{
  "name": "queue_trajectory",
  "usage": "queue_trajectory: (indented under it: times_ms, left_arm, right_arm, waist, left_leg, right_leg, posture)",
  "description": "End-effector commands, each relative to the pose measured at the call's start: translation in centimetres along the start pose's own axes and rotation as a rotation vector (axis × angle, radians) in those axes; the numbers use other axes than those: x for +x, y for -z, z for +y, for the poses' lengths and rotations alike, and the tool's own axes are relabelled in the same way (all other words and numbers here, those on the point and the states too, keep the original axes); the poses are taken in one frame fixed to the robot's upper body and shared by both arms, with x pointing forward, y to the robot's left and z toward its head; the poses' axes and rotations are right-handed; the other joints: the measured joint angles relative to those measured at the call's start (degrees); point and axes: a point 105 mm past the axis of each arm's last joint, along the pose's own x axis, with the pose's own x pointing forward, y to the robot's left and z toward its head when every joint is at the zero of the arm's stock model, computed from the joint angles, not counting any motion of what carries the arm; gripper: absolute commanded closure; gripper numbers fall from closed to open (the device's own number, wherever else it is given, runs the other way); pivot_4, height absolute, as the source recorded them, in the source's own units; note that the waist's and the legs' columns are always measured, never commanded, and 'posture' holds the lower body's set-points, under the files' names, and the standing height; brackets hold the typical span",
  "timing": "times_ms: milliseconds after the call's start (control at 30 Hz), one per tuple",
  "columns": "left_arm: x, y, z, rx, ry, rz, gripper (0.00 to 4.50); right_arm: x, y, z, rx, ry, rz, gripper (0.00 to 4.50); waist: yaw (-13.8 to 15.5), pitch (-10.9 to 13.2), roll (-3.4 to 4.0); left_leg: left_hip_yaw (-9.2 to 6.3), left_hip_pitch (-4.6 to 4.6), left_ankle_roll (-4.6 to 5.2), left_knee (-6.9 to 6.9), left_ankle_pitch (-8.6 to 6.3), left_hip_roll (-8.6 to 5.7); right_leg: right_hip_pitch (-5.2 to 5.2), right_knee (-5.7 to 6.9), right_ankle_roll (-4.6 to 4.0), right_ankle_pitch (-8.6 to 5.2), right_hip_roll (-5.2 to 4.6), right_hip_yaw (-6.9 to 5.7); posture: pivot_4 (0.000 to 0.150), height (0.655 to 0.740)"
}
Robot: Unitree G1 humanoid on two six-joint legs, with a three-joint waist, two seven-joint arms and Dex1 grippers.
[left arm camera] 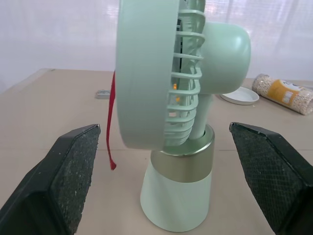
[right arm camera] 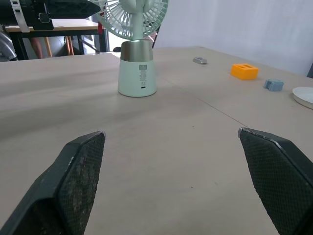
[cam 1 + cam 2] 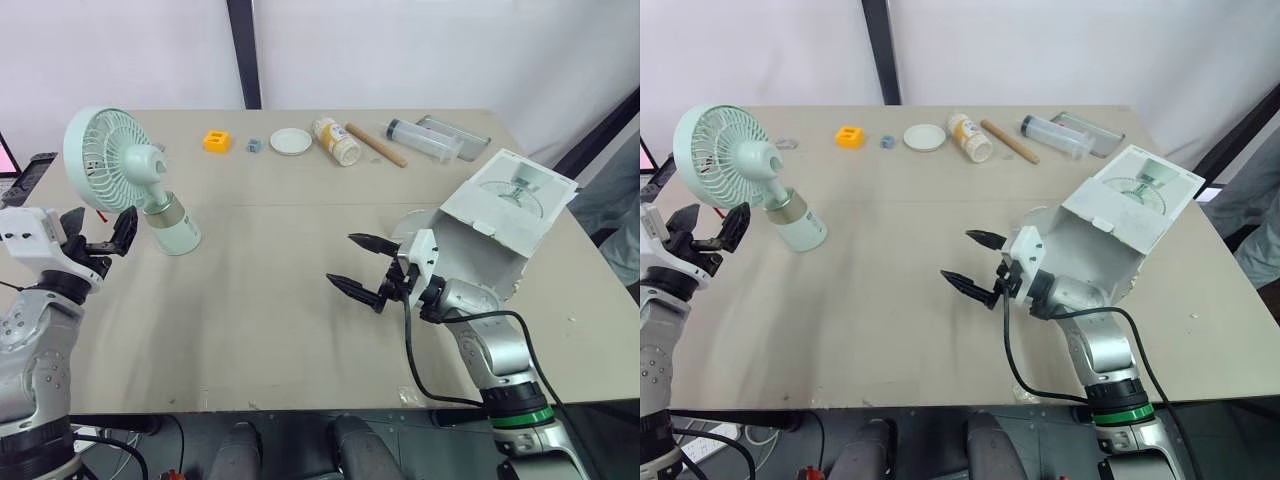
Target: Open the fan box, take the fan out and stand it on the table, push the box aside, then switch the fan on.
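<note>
The fan (image 3: 130,180) stands upright on the surface (image 3: 270,300). The left hand (image 3: 98,228) hovers just beside the fan's base, its fingers spread wide and holding nothing. The right hand (image 3: 342,260) is well apart from the fan, likewise wide open and empty. The box (image 3: 500,215) lies farther from the fan, just behind that hand.

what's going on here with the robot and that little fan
A two-armed robot is unpacking a small fan. The mint-green fan stands upright on the table, on the robot's left, out of its box, which lies open on the right. The left gripper sits beside the fan's base with its fingers open, not touching it. The right gripper is open too, over bare table in front of the box. Whether the fan is running cannot be told.
</note>
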Motion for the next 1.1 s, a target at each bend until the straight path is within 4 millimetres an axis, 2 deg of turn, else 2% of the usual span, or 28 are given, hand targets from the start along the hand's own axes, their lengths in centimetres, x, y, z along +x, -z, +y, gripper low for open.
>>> queue_trajectory:
  times_ms: [33, 133, 300, 533, 1033, 1100]
  left_arm:
    - [0.3, -1.5, 0.4, 0.019, 0.014, -0.037, 0.00]
    - [0.7, -1.5, 0.4, 0.020, 0.025, -0.027, 0.00]
    - [1.4, -1.7, 0.3, 0.021, 0.049, -0.025, 0.00]
    - [2.1, -2.0, 0.0, 0.021, 0.087, -0.029, 0.00]
    - [2.4, -2.7, 1.0, 0.062, 0.102, -0.035, 0.00]
    - [2.5, -2.6, 0.9, 0.060, 0.104, -0.035, 0.54]
  right_arm:
    - [0.1, -2.0, 0.2, 0.014, -0.044, -0.084, 0.05]
    - [0.0, -3.1, 1.0, 0.032, -0.111, -0.143, 0.05]
    - [0.2, -3.8, 0.6, 0.019, -0.114, -0.174, 0.05]
    - [0.2, -3.1, 0.3, -0.013, -0.091, -0.138, 0.05]
    - [0.1, -2.5, 0.6, -0.033, -0.087, -0.116, 0.05]
    - [0.1, -2.5, 0.5, -0.034, -0.087, -0.116, 0.00]
  waist:
    - [0.0, 0.0, -0.02]
    - [0.0, 0.0, -0.02]
    - [0.0, 0.0, -0.03]
    - [0.0, 0.0, -0.05]
    - [0.0, 0.0, -0.09]
    - [0.0, 0.0, -0.10]
  left_leg:
    - [0.00, 0.00, 0.00, 0.00, 0.00, 0.00]
    - [0.00, 0.00, 0.00, 0.00, 0.00, 0.01]
    - [0.00, 0.00, 0.00, 0.00, 0.00, 0.01]
    - [0.00, -0.02, 0.00, 0.00, 0.00, 0.00]
    - [0.00, -0.01, 0.00, 0.00, 0.00, 0.01]
    - [0.00, -0.01, 0.00, 0.00, 0.00, 0.01]
  right_leg:
    - [0.00, 0.00, 0.00, 0.00, 0.00, 0.00]
    - [0.00, 0.00, -0.01, 0.01, 0.00, -0.01]
    - [0.00, 0.00, -0.01, 0.01, 0.01, -0.01]
    - [0.00, 0.00, -0.01, 0.01, -0.01, -0.01]
    - [-0.01, 0.00, -0.02, 0.02, 0.00, -0.02]
    - [-0.01, 0.00, -0.02, 0.02, 0.00, -0.02]
  posture:
    - [0.150, 0.7400]
    - [0.150, 0.7400]
    - [0.150, 0.7400]
    - [0.150, 0.7400]
    - [0.150, 0.7400]
    - [0.150, 0.7400]
